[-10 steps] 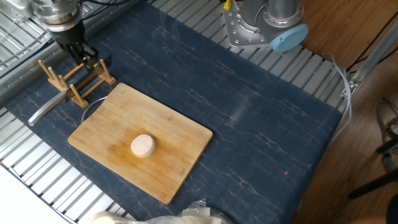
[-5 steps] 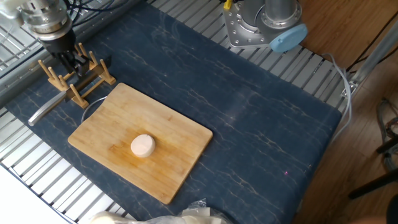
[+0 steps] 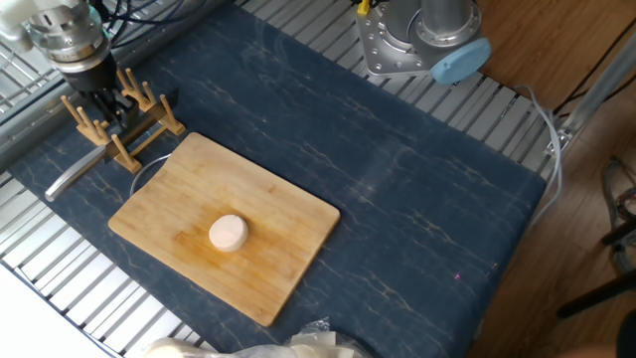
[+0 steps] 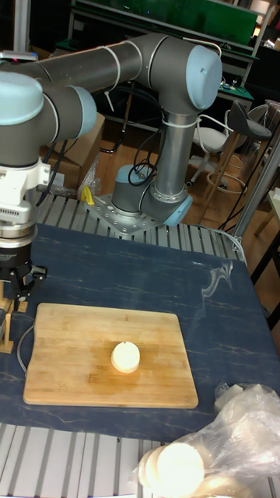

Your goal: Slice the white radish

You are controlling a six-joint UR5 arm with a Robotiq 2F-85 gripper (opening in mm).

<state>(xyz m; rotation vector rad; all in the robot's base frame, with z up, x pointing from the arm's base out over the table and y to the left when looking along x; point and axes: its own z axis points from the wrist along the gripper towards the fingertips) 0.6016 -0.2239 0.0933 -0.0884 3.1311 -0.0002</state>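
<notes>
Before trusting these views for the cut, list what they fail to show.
- Knife: its grey handle and much of its blade show in the fixed view; the wooden rack and gripper hide the rest.
- Gripper: fingertips lost among rack pegs; open or shut unclear.
- Rack in tall view: cut off by left edge.
- White radish: underside hidden against the board.

Radish (image 3: 228, 233) on the wooden board (image 3: 278, 261), near its middle. Board on the mat (image 3: 417, 199), toward the left of the fixed view. Wooden rack (image 3: 124, 124) just beyond the board's far left corner, on the mat. Knife handle (image 3: 72, 172) sticking out left of the rack, below its pegs. Gripper (image 3: 106, 102) above the rack, down among the pegs. Arm base (image 3: 422, 45) at the table's far edge, right of the board. Plastic wrap (image 4: 225, 443) at the near edge, in front of the board.
</notes>
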